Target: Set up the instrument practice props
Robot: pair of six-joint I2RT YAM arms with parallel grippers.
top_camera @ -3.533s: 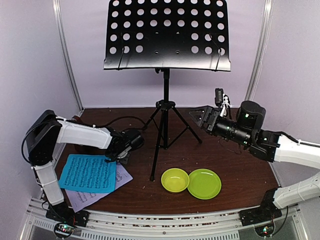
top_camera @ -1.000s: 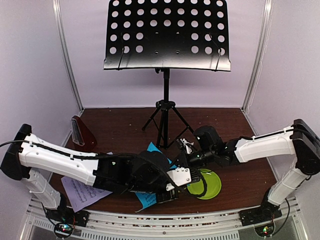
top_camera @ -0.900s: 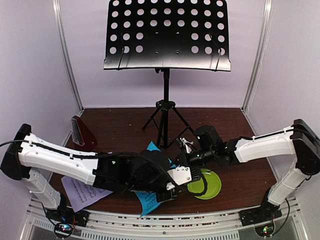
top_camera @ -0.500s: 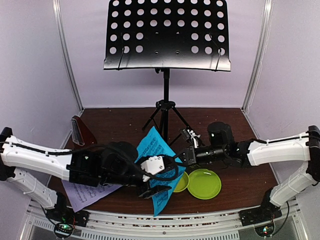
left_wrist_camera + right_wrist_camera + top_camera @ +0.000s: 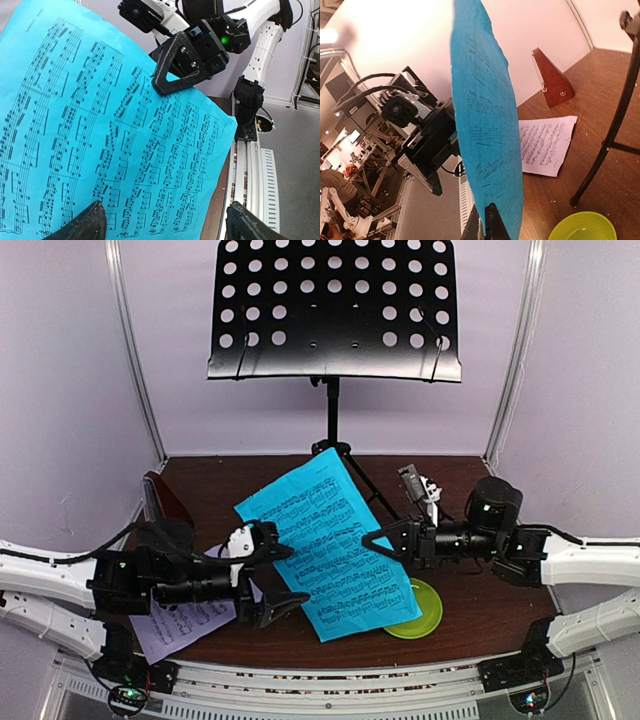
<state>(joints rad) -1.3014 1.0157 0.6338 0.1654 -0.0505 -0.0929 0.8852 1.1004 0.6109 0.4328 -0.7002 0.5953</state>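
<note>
1. Your blue sheet of music hangs tilted in the air over the middle of the table, its printed face toward the left arm. The right gripper has it by the right edge, jaws pressed together on the paper. In the right wrist view you see the sheet edge-on, rising out of the closed fingers.
2. Your left gripper is spread wide and holds nothing. Its two fingers stand at the sheet's lower left edge. You cannot tell whether either one touches the paper.
3. The blue sheet carries rows of staves with black notes. No title or words on it can be read, and no brand or label is legible.
4. Your right arm reaches in low from the right, forearm nearly level, with the gripper pointing left toward the centre. Your left arm lies stretched low from the left, its gripper pointing right at the sheet.
5. The lilac-white sheet lies flat on the table at the front left, partly under the left arm, and also shows printed notes.
6. The wooden metronome stands upright at the left, behind the left arm.
7. The black tripod music stand is at the centre back, behind the raised sheet.
8. The green plate sits partly behind the sheet's lower right corner. The yellow-green bowl shows in the right wrist view, near a leg of the stand.
</note>
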